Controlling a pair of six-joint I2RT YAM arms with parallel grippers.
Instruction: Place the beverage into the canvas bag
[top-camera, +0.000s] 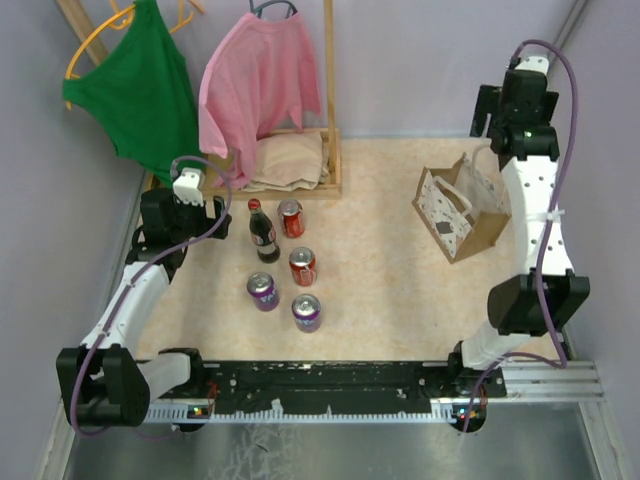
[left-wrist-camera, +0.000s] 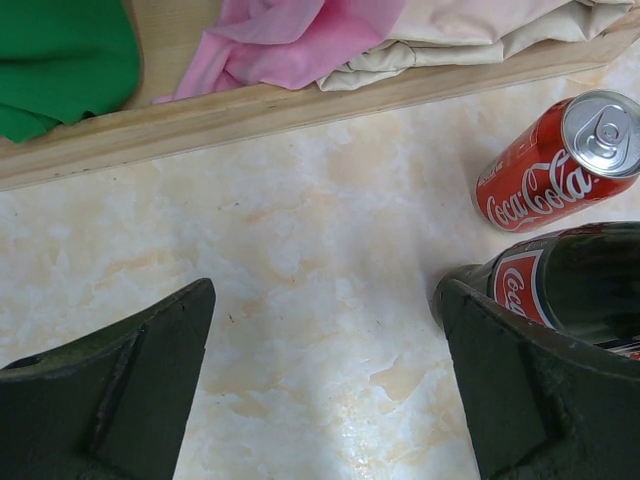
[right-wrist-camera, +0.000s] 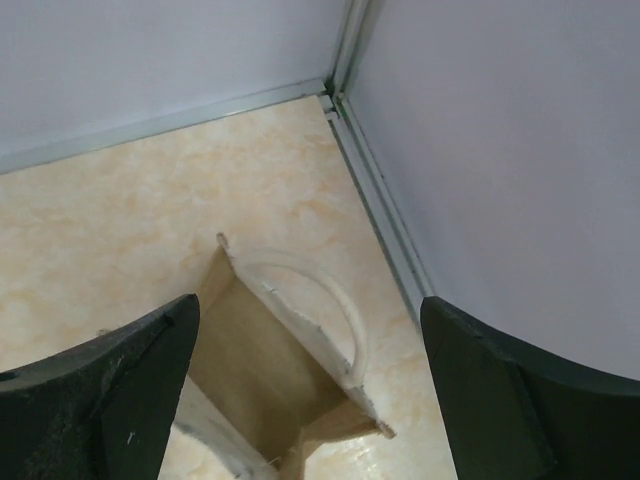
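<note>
- While the left gripper (left-wrist-camera: 325, 300) hangs fully spread and empty, the dark glass cola bottle with red label (left-wrist-camera: 575, 275) sits outside the finger (left-wrist-camera: 520, 390) nearest it, possibly touching.
- Shift sideways to straddle the bottle, clear of the red aluminium cola can (left-wrist-camera: 555, 165).
- Right gripper (right-wrist-camera: 310, 310) wide open, empty, over the tan canvas bag with white loop handles (top-camera: 480, 225), well apart from the bottle.

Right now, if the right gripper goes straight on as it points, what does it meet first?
Probably the back wall, passing above the small tan-brown canvas bag, whose open mouth shows between the open fingers of the right gripper; depth is unclear.
</note>
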